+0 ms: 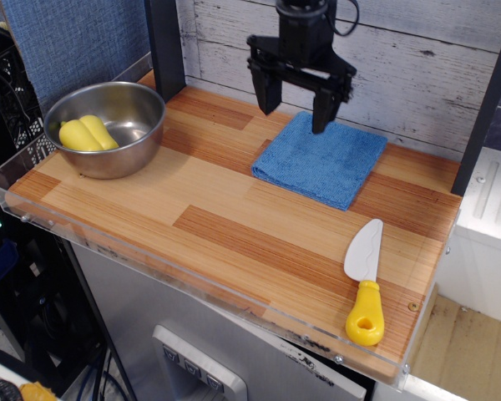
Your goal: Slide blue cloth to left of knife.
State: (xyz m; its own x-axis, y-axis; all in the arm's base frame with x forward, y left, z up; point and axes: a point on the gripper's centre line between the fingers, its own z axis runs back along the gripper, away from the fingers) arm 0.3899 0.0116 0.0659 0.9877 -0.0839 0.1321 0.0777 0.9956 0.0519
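The blue cloth (320,159) lies flat and folded on the wooden table, toward the back right of centre. The knife (364,280) lies near the front right corner, whitish blade pointing back, yellow handle toward the front edge. My gripper (294,110) hangs open just above the cloth's back edge, fingers spread wide and pointing down, holding nothing. It is apart from the cloth. The knife lies well to the front right of the gripper.
A steel bowl (142,109) holding a yellow pepper-like object (88,134) stands at the back left. A denim-blue fabric panel (75,38) stands behind it. A dark post (164,46) rises at the back. A clear plastic lip (192,288) edges the table front.
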